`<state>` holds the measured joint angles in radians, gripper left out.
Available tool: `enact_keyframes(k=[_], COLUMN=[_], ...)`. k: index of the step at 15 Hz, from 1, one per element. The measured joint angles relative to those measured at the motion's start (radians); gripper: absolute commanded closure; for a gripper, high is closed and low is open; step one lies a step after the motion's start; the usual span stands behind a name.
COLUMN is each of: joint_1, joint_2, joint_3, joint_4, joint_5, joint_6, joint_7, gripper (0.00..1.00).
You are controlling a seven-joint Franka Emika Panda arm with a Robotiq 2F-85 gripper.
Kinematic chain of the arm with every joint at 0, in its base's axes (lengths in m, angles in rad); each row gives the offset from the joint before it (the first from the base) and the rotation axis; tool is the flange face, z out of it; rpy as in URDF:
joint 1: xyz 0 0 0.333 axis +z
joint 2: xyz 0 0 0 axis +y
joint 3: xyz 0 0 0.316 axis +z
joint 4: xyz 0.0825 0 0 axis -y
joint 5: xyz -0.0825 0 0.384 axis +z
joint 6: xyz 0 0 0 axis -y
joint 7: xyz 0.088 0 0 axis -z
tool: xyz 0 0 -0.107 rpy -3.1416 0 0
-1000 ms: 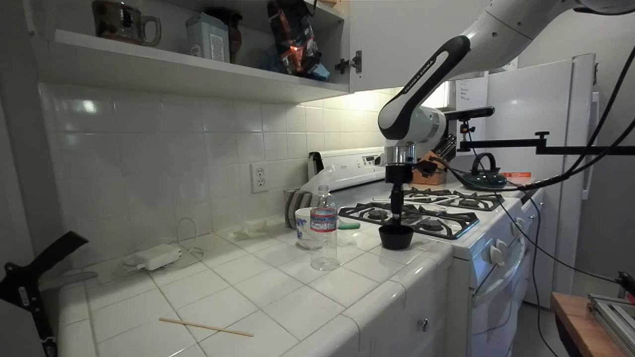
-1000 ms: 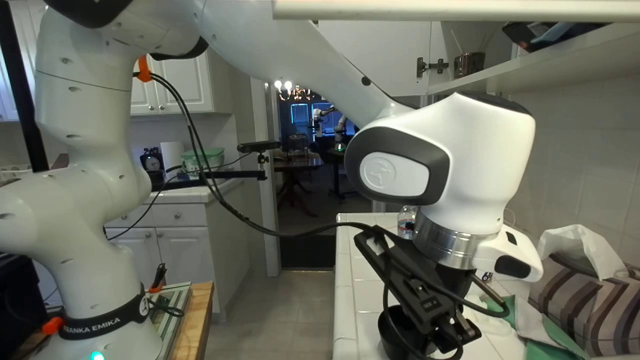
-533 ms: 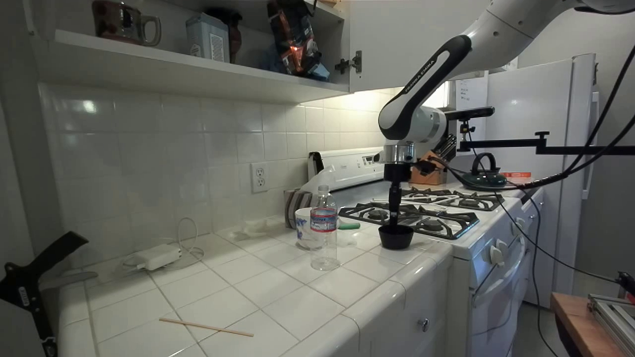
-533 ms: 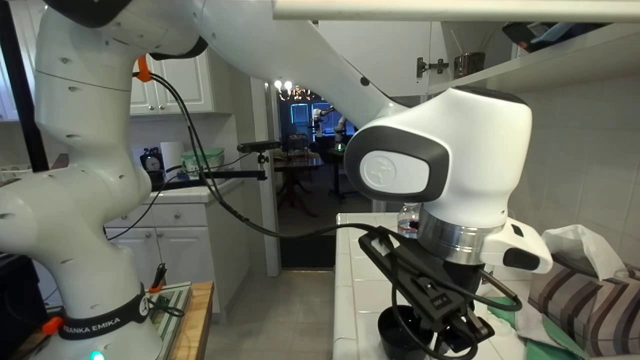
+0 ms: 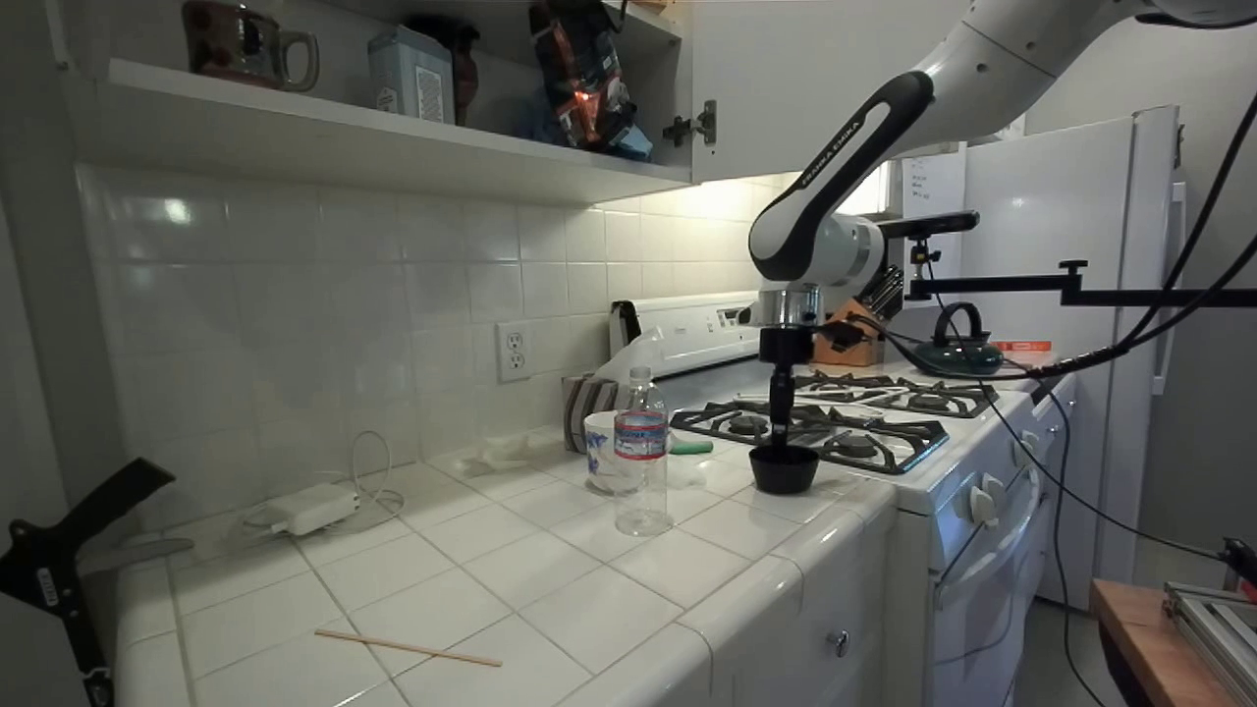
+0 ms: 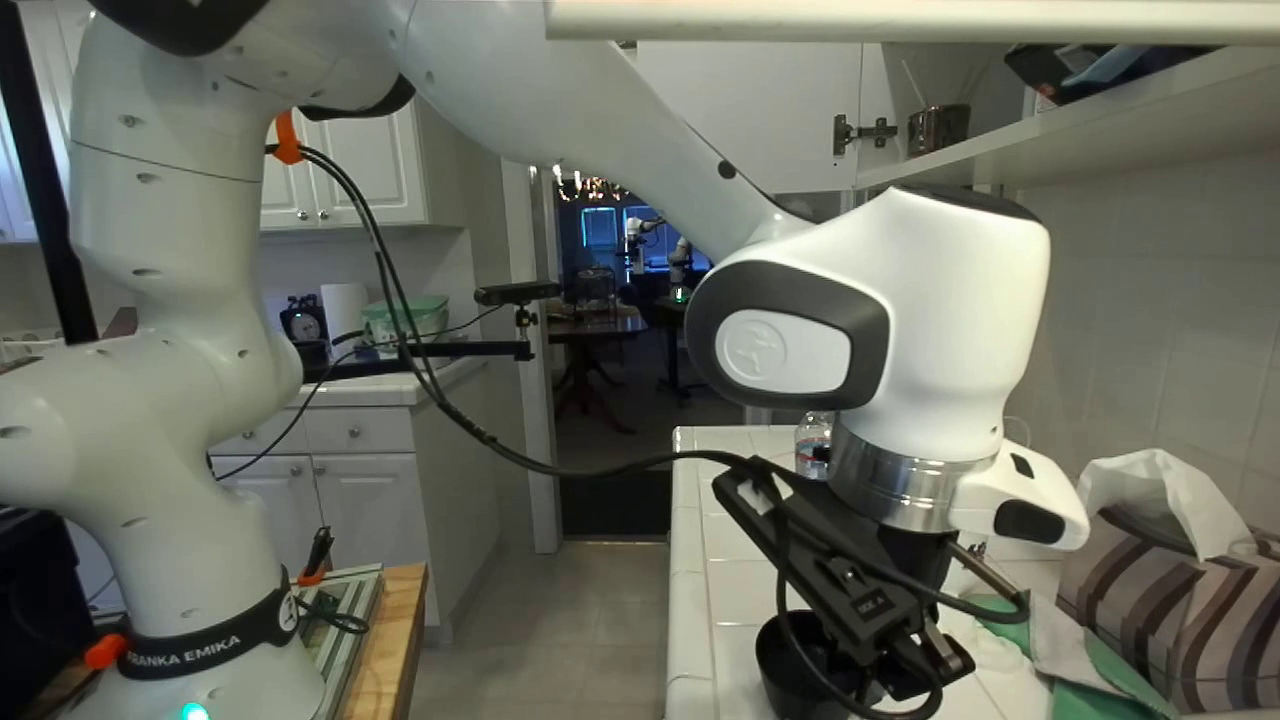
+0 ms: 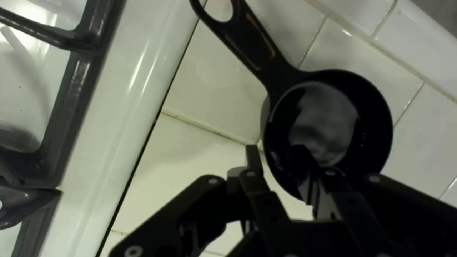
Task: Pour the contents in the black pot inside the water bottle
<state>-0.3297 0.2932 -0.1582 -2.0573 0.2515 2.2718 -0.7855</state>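
Gripper (image 7: 277, 149) straddles black pot's (image 7: 376, 117) rim (smooth, round).

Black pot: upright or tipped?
Upright. In an exterior view the black pot sits level on the tiled counter, rim up; the wrist view looks down into its open top.

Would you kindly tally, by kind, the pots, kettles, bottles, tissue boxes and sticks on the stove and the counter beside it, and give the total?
Pot: 1
Kettle: 1
Bottle: 1
Tissue box: 1
Stick: 1
Total: 5
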Motion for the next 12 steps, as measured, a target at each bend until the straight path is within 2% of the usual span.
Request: enact_keyframes(k=[2, 3, 4, 6, 12], joint_1=[0.000, 0.000, 0.000, 0.000, 0.000], joint_2=[0.000, 0.000, 0.000, 0.000, -0.001], joint_3=[0.000, 0.000, 0.000, 0.000, 0.000], joint_4=[-0.010, -0.013, -0.015, -0.019, -0.027], joint_5=[0.000, 0.000, -0.001, -0.001, -0.005], joint_6=[0.004, 0.005, 0.006, 0.009, 0.016], joint_7=[0.000, 0.000, 0.000, 0.000, 0.000], gripper=[0.80, 0.94, 0.96, 1.00, 0.99])
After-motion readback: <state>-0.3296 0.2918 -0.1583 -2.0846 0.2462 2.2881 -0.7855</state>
